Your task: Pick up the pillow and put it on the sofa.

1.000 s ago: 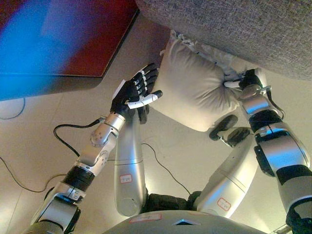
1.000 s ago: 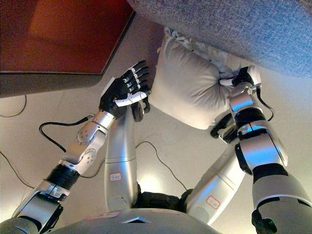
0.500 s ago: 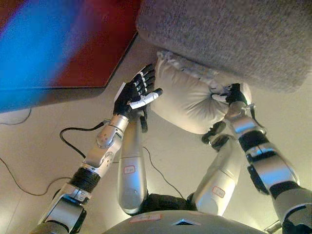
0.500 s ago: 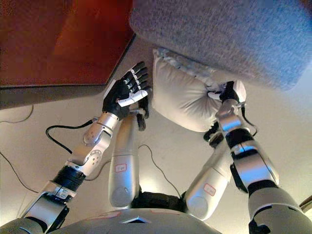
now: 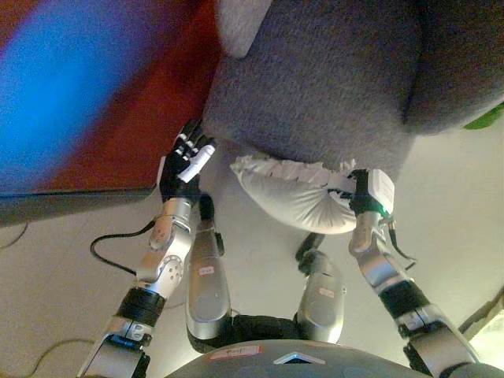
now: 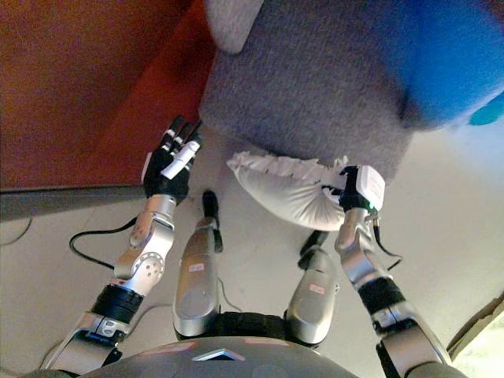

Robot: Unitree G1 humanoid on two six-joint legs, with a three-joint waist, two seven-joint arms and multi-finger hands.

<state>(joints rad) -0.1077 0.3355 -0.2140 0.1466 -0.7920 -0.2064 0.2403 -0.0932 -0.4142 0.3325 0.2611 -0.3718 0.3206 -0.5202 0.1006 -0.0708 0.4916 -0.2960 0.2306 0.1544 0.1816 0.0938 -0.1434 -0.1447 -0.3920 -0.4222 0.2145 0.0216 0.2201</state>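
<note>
The off-white pillow (image 5: 293,197) hangs just in front of the grey sofa's (image 5: 315,87) front edge, above the floor, with its frilled seam up against the sofa. My right hand (image 5: 359,191) is shut on the pillow's right end and holds it up. My left hand (image 5: 184,161) is open with its fingers straight. It is raised to the left of the pillow, a short gap from its left tip, by the sofa's left corner. The pillow also shows in the right eye view (image 6: 290,193).
A dark red surface with a grey edge (image 5: 87,189) lies to the left of the sofa. A lighter grey part of the sofa is at the top. A darker grey sofa part (image 5: 461,63) and something green (image 5: 484,118) are at the right.
The view has swung up over the sofa. My right hand has raised the pillow to the sofa's front edge. My left hand has come away from the pillow's left side.
</note>
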